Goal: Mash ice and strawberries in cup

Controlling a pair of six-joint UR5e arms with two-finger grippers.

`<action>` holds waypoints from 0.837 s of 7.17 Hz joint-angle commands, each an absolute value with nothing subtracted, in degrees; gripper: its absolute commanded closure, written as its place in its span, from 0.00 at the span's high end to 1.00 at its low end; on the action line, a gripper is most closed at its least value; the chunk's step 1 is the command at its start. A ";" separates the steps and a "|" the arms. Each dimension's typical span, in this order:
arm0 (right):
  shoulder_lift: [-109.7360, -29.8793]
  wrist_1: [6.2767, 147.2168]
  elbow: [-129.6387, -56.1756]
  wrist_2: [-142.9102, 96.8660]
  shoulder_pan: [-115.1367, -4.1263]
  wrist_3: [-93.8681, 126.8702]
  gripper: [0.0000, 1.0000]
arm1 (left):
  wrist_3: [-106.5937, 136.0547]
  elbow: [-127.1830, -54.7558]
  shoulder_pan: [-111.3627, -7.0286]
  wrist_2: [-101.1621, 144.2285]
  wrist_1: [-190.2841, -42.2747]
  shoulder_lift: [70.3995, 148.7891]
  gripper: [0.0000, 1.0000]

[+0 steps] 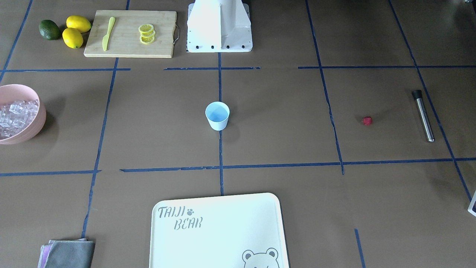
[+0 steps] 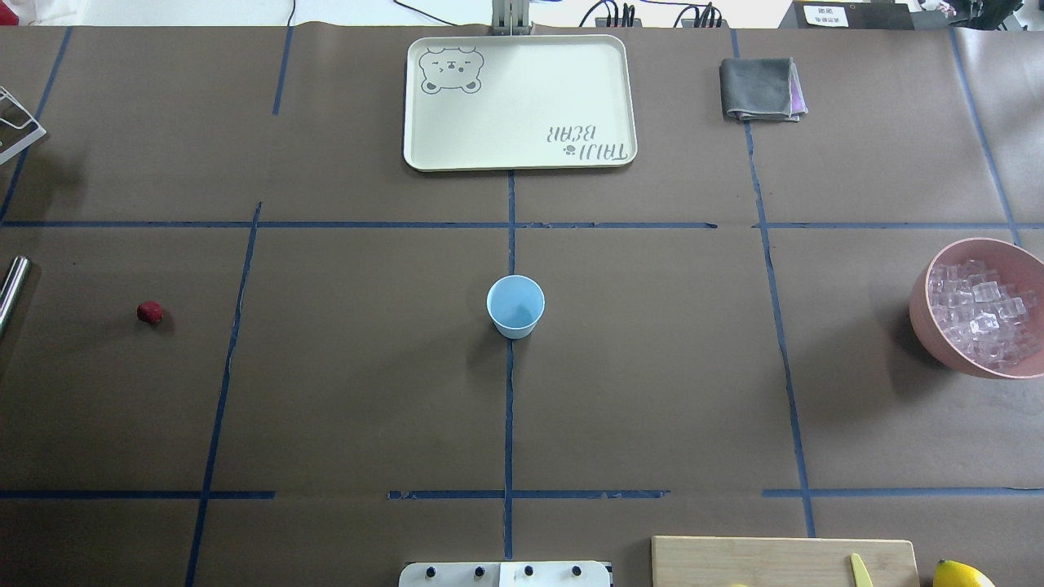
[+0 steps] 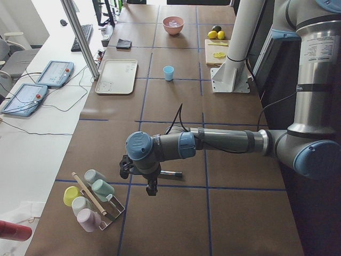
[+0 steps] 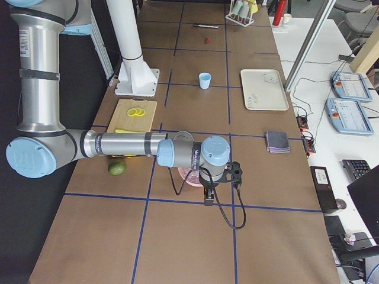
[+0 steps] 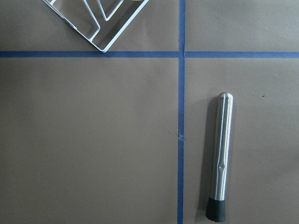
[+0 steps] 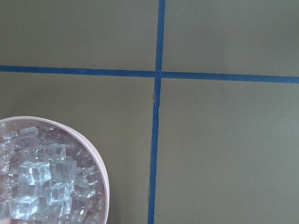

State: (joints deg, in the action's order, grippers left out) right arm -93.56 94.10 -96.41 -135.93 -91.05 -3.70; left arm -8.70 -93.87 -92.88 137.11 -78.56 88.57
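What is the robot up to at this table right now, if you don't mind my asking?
Nothing is being handled yet. The cup stands empty at the table's centre. The strawberry lies on the robot's left side, near a steel muddler. The ice sits in a pink bowl on the right. The left gripper hangs over the muddler's end of the table and the right gripper near the bowl. Whether either is open cannot be told.

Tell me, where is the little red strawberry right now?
In the overhead view the strawberry lies by itself far left of the cup, on the robot's left side, near the metal rod.
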 commanded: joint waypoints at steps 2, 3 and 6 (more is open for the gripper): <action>-93.16 93.87 -96.42 -134.65 -90.97 -3.34 1.00 | -8.70 -93.87 -92.72 137.02 -78.75 88.51 1.00; -93.16 93.78 -96.42 -135.00 -90.97 -3.25 1.00 | -8.70 -93.78 -92.72 137.02 -78.75 88.51 1.00; -92.37 93.95 -96.33 -134.74 -90.79 -3.25 1.00 | -8.70 -93.78 -92.72 136.93 -78.75 88.59 1.00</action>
